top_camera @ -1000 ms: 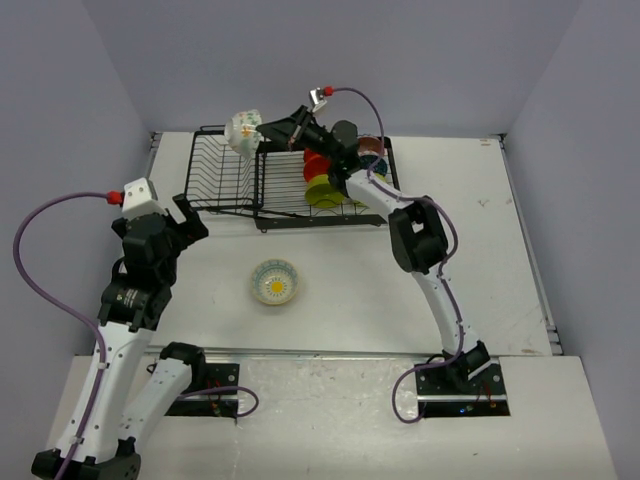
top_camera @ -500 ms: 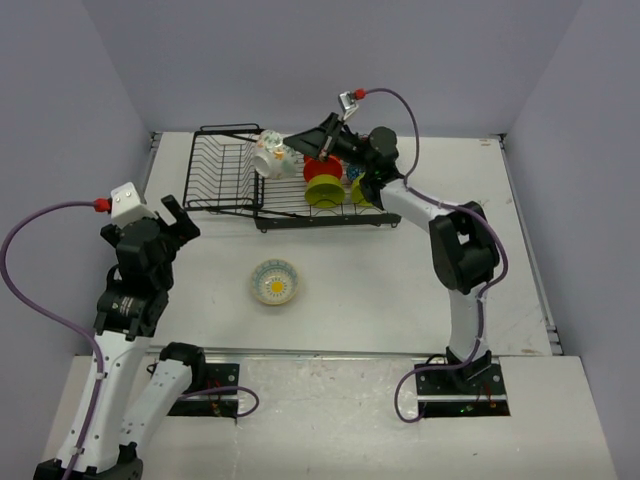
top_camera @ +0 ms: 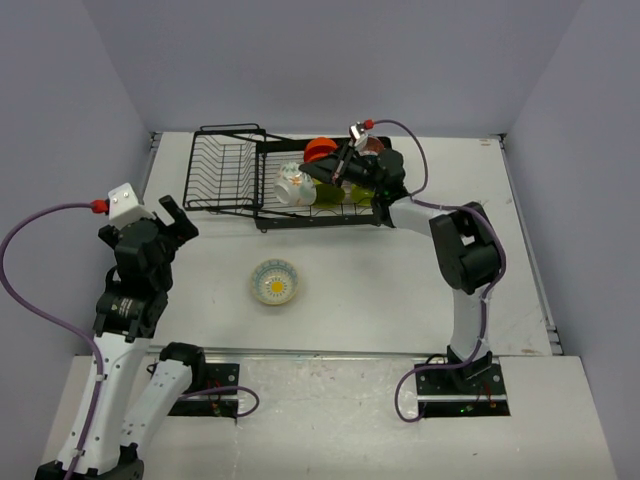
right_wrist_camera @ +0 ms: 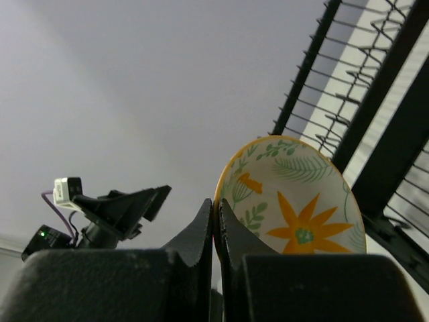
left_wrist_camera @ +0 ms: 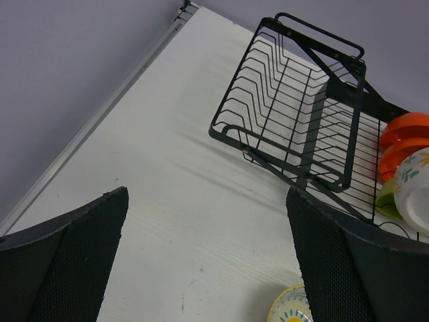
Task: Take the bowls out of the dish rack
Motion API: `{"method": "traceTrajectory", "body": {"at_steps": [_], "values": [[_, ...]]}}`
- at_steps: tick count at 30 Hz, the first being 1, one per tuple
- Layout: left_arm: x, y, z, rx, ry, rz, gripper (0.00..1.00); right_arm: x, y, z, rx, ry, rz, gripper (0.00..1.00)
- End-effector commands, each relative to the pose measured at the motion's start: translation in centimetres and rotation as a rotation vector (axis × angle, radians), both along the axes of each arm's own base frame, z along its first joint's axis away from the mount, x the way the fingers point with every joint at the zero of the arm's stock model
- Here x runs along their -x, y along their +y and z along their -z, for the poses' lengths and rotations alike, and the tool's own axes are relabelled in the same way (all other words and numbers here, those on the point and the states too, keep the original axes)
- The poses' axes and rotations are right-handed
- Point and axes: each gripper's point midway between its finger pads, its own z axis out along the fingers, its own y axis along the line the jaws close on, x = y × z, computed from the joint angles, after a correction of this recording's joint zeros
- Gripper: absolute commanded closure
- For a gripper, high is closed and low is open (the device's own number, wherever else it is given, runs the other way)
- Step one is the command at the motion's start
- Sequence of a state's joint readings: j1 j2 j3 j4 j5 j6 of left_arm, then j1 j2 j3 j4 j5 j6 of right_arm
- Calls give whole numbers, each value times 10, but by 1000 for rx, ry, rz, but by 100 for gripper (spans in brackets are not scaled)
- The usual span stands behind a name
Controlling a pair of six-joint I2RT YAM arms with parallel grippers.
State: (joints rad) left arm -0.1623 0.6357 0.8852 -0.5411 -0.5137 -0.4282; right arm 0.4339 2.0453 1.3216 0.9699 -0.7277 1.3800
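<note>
Dish rack (top_camera: 225,175), black wire, taken as reference. Off its left end, my left gripper (top_camera: 178,217) hangs with jaws spread wide, holding nothing. In front of the rack, a floral bowl (top_camera: 275,281) sits upright on the table (top_camera: 500,260). Over the rack's middle, my right gripper (top_camera: 312,180) is clenched on the rim of a second floral bowl (top_camera: 293,183), which is tilted. Just right of that, an orange-red bowl (top_camera: 321,150) and a lime green bowl (top_camera: 330,192) stand in the rack.

The right edge crops the gripped floral bowl (left_wrist_camera: 415,191).

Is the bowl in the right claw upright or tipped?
Tipped on edge: the right claw pinches the rim of the floral bowl.
</note>
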Motion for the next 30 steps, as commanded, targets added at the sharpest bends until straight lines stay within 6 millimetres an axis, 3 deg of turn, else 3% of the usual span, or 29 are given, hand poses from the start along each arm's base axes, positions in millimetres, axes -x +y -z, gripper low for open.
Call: {"method": "traceTrajectory", "body": {"at_steps": [1,9,20,30], "values": [[-1,7,-2,7,-19,-39,0,28,-6,-51,-70,-155,-26,100],[-2,7,-3,9,-23,-37,0,58,-11,-48,-48,-185,-51,100],[-2,8,-4,12,-27,-38,0,98,-5,-28,35,-240,-102,100],[-1,8,-5,15,-31,-36,0,131,9,3,81,-236,-166,100]]}}
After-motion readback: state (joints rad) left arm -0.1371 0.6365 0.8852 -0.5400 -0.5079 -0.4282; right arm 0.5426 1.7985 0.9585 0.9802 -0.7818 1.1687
